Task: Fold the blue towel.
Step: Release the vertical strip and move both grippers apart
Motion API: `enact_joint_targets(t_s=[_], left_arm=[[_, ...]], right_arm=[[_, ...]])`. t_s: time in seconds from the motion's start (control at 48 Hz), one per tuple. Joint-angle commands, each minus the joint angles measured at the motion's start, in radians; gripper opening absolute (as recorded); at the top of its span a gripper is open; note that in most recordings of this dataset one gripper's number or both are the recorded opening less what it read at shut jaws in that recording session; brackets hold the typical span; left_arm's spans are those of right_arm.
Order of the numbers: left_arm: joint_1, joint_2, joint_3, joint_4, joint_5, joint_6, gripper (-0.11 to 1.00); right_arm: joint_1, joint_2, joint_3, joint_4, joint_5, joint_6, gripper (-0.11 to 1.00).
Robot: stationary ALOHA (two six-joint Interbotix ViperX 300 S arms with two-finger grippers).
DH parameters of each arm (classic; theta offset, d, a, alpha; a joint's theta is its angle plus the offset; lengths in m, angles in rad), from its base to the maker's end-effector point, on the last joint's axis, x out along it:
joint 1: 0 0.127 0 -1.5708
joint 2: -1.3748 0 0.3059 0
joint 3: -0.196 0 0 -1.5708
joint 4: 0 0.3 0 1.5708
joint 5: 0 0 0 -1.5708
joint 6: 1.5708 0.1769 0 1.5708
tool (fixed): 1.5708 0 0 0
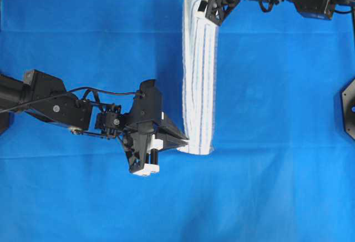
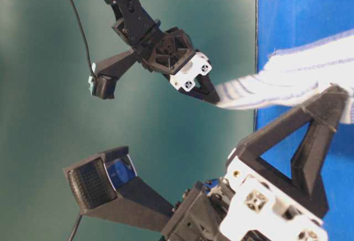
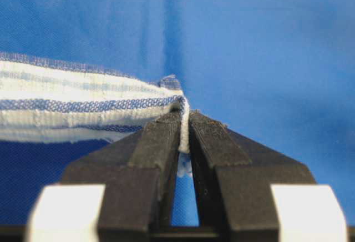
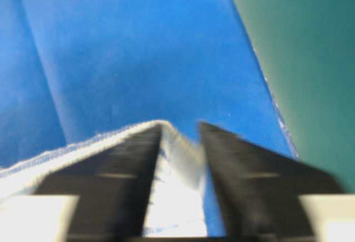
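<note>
The blue towel [image 1: 198,75], white with thin blue stripes, lies folded into a long narrow strip running from the top of the overhead view down to the middle. My left gripper [image 1: 186,140] is at its near end. In the left wrist view this gripper [image 3: 184,121] is shut on the towel's [image 3: 83,100] corner edge, a thin white fold pinched between the tips. My right gripper [image 1: 206,6] is at the far end. In the right wrist view its jaws [image 4: 180,128] stand apart around the towel [image 4: 175,197], with a gap beside the cloth. The table-level view shows the towel [image 2: 287,78] stretched between the right gripper [image 2: 210,94] and the left gripper [image 2: 334,100].
A large plain blue cloth [image 1: 277,86] covers the table under everything. Its far edge meets a dark green surface [image 4: 310,42]. A black fixture [image 1: 349,109] sits at the right border of the overhead view.
</note>
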Motion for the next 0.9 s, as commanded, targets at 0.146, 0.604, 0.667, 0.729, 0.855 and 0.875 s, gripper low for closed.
enact_joint_targets(t_s=[0.146, 0.604, 0.667, 0.729, 0.855, 0.875], left_arm=[[-0.005, -0.123, 0.006, -0.002, 0.086, 0.014, 0.58], [0.072, -0.480, 0.178, 0.003, 0.272, 0.101, 0.76], [0.086, -0.529, 0.209, 0.003, 0.267, 0.112, 0.76], [0.100, -0.597, 0.249, 0.003, 0.250, 0.126, 0.76], [0.137, -0.704, 0.322, 0.003, 0.187, 0.141, 0.76], [0.141, -0.721, 0.333, 0.003, 0.178, 0.144, 0.76]], right_arm=[[0.015, -0.089, 0.003, -0.025, 0.000, 0.002, 0.54], [0.064, -0.402, 0.210, -0.020, -0.023, 0.029, 0.51], [0.074, -0.460, 0.258, -0.017, -0.038, 0.034, 0.51], [0.086, -0.518, 0.308, -0.009, -0.060, 0.041, 0.51], [0.117, -0.647, 0.399, 0.005, -0.083, 0.069, 0.51], [0.127, -0.676, 0.420, 0.006, -0.084, 0.077, 0.51]])
